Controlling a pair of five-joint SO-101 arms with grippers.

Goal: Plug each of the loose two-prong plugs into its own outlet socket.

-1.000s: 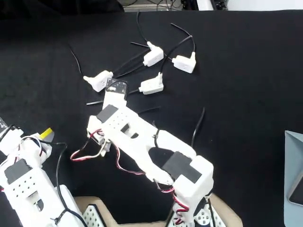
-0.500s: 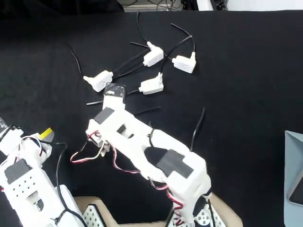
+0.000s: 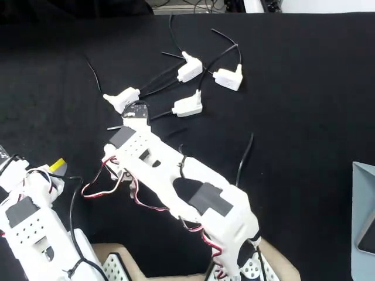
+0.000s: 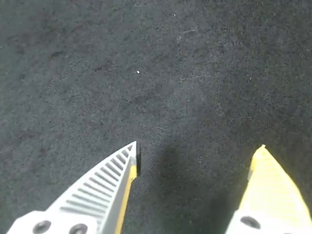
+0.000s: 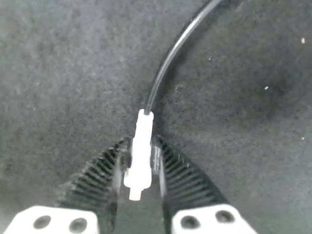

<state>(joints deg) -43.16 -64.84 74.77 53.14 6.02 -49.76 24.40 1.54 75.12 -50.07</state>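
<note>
My right gripper (image 5: 139,146) is shut on a slim white plug (image 5: 142,129) whose black cord (image 5: 170,58) runs away over the black cloth. In the high view this gripper (image 3: 133,111) sits just below the leftmost white socket block (image 3: 122,98). Three more white blocks, each with a black cord, lie nearby (image 3: 189,69) (image 3: 228,78) (image 3: 188,105). My left gripper (image 4: 195,161) hangs open over bare cloth, nothing between its fingers. Its yellow fingertip (image 3: 57,165) is at the lower left of the high view.
Loose black cords lie scattered on the cloth (image 3: 92,73) (image 3: 245,153) (image 3: 115,126). A blue-grey container (image 3: 363,216) stands at the right edge. The arms' bases rest on a tan board (image 3: 117,254) at the near edge.
The right arm has swung left, bringing its gripper closer under the leftmost white block. The left arm has kept still.
</note>
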